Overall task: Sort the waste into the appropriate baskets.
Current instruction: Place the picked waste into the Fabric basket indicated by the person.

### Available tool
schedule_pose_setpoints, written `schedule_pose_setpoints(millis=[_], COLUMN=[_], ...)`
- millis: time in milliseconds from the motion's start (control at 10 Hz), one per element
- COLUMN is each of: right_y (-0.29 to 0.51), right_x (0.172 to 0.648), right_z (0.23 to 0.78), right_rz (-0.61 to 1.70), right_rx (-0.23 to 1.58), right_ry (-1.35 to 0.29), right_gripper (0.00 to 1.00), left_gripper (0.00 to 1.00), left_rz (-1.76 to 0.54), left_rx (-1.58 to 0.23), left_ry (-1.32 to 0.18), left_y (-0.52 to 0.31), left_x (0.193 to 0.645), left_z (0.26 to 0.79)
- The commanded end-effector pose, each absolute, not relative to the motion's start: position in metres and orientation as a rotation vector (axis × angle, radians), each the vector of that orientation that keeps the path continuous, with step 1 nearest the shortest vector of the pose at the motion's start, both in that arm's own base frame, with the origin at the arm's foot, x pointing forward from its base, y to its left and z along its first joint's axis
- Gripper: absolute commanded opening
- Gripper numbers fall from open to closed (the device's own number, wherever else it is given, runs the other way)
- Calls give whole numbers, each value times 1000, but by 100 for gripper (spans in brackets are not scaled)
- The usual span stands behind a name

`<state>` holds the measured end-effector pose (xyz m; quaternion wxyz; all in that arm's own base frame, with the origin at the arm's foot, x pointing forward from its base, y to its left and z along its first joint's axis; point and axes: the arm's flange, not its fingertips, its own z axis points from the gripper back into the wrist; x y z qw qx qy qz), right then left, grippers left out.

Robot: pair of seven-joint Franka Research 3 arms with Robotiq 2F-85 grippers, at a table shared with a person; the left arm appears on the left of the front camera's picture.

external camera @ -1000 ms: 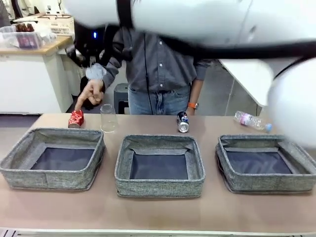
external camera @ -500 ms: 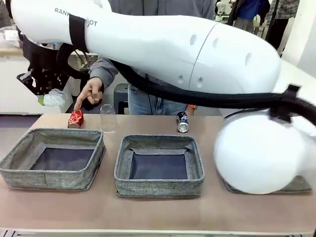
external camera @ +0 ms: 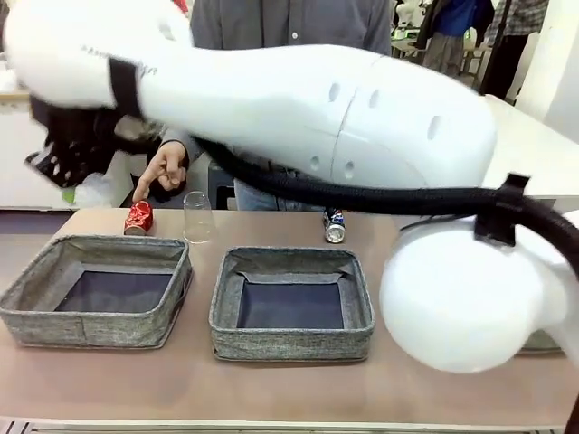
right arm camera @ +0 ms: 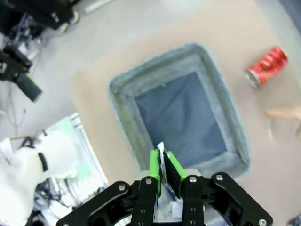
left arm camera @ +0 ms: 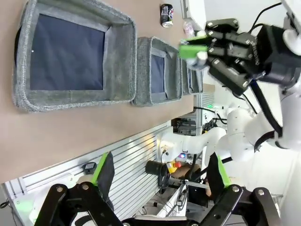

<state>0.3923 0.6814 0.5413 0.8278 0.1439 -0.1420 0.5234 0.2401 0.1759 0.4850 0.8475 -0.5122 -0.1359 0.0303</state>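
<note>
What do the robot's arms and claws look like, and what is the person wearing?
The right arm is fat, rounded and glossy white, with a black ribbed cable along it and a black strap. Both the right gripper and left gripper are black with green finger pads. The person wears a grey shirt.
</note>
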Motion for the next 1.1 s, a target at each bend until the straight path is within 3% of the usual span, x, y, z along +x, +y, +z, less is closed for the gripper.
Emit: schedule_pose_setpoints(millis=[0,500,600,700,800,1000], right_y=[689,682,681,679,678,677], right_x=[392,392,394,395,396,396], right_z=[523,510,510,509,510,510], right_rz=[1223,1257,1251,1247,1247,1251], right_rx=[376,396,384,382,373,368], right_ry=[-353,-324,-321,-325,-324,-316], right_gripper=[8,8,45,65,100,100], left_gripper=[100,100,100,100,100,100], left_rz=[48,48,48,48,48,48], left_rx=[-1074,-1074,-1074,-1074,-1074,-1074], left_ry=[-283,-283,-283,-283,-283,-283], left_y=[179,179,179,179,179,179], left_x=[238,238,238,238,238,238], left_z=[487,487,487,487,487,487])
